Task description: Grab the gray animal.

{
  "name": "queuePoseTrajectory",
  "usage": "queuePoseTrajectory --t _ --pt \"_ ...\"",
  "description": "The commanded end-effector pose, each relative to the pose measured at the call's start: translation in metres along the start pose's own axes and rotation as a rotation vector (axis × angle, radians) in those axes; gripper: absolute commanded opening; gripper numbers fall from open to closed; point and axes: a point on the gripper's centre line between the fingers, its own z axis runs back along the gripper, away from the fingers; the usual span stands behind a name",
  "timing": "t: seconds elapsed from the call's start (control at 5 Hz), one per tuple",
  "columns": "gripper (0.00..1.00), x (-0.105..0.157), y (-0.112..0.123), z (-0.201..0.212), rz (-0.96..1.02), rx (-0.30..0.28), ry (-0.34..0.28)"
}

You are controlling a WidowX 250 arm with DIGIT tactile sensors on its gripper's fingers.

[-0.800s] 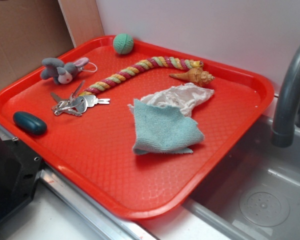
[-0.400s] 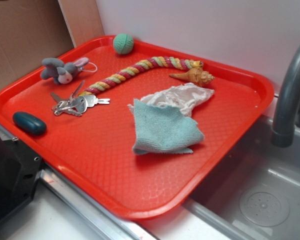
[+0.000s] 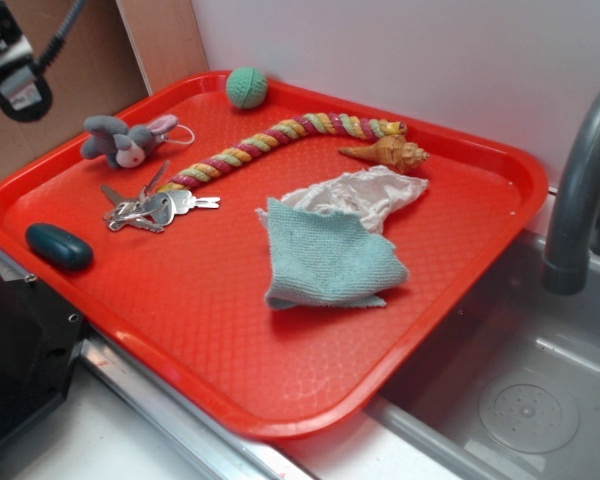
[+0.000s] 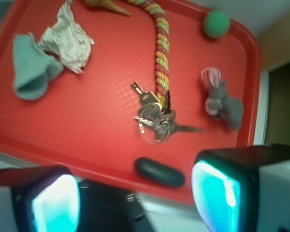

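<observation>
Gray animal (image 3: 127, 140) lying near the tray's (image 3: 460, 290) far-left corner, just beyond the keys (image 3: 150, 208), long axis along the left rim; gripper (image 4: 135, 193), jaws spread and empty, hovers outside that rim, target ahead and right.

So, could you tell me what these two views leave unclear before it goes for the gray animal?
- Gripper: exterior view cuts it off at the top-left edge.
- Gray animal: face blurred in the wrist view.
- White rag: partly covered by the teal cloth in the exterior view.
</observation>
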Motion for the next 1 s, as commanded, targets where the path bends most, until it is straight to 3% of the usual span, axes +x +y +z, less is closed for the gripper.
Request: queuePoseTrajectory --t 0.0,0.2,0.4,0.6,0.8 --pt "1.00 0.032 0.069 -0.067 -0.107 -0.054 -0.039" --pt "1.00 0.060 0.091 -0.088 -0.247 -0.040 -0.072" --pt "1.00 0.062 0.102 -0.107 -0.280 0.049 -0.065" --pt "1.00 0.058 0.108 -0.107 -0.319 0.094 -0.070" --pt "1.00 0.036 0.123 -0.105 -0.258 0.065 -0.058"
